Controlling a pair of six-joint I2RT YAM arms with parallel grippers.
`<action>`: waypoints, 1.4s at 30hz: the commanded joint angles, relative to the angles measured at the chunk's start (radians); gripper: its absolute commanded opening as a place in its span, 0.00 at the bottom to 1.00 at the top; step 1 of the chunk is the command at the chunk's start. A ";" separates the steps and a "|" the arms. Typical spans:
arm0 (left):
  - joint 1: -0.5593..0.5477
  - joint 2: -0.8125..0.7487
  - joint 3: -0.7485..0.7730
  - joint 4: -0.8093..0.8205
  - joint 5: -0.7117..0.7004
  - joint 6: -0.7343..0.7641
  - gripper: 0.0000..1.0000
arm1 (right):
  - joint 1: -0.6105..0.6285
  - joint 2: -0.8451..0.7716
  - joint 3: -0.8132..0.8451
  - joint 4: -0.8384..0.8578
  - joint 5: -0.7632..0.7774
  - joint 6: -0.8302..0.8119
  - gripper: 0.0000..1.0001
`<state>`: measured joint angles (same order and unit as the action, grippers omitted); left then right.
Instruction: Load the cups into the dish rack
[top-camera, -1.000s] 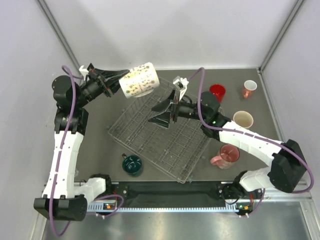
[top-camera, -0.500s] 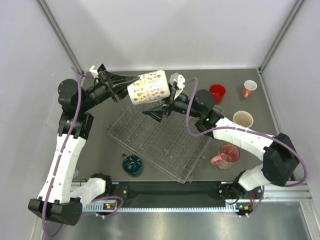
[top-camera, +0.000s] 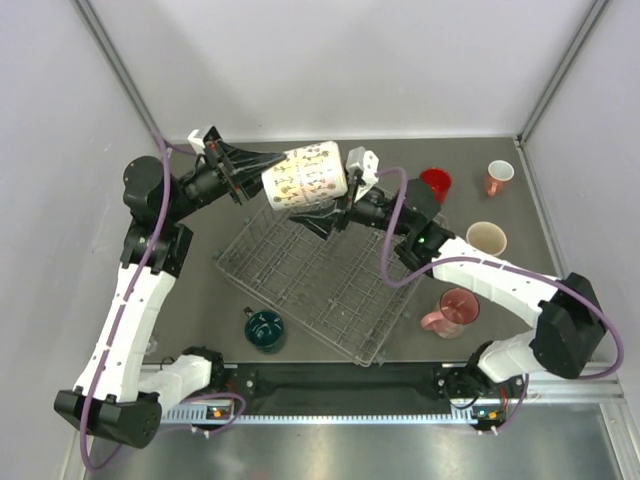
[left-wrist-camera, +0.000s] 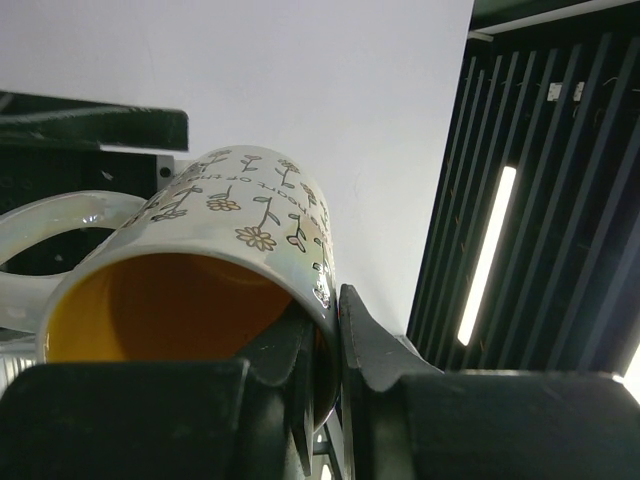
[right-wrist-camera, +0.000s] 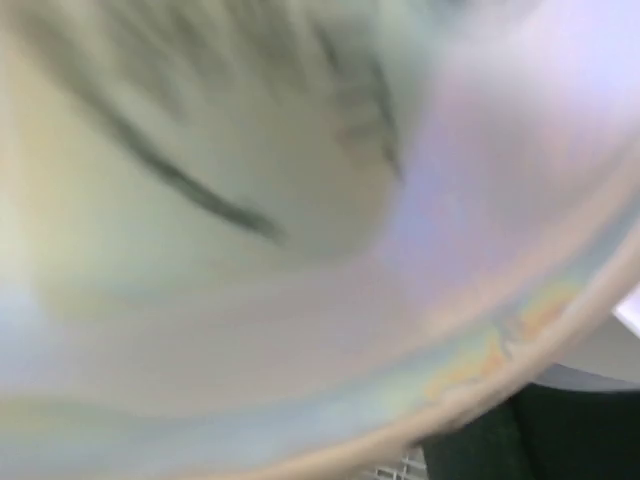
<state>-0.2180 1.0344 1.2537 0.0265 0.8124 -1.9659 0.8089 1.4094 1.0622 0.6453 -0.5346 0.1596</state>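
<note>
Cream china with small flowers: the mug (top-camera: 305, 175) lies on its side in mid-air at the upper centre, above the far corner of the dish rack (top-camera: 320, 290). The left pincer (top-camera: 266, 172) pinches its rim. In the last second the right pincer (top-camera: 325, 215) has risen from over the rack to the mug's base, which suggests a handover before racking. Its wrist view is only blur, but from above it is still spread.
</note>
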 joint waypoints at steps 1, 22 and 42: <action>-0.012 -0.014 0.038 0.159 -0.010 -0.760 0.00 | 0.018 -0.079 0.038 0.112 -0.039 0.021 0.67; -0.014 -0.043 -0.017 0.156 -0.025 -0.760 0.00 | 0.018 -0.075 0.071 0.183 -0.113 0.210 0.00; -0.014 -0.258 -0.280 -0.167 -0.154 -0.524 0.81 | 0.000 -0.250 -0.024 -0.091 0.159 0.164 0.00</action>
<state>-0.2283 0.8364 1.0069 -0.0574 0.6731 -2.0037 0.8108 1.2583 1.0206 0.5049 -0.4992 0.3916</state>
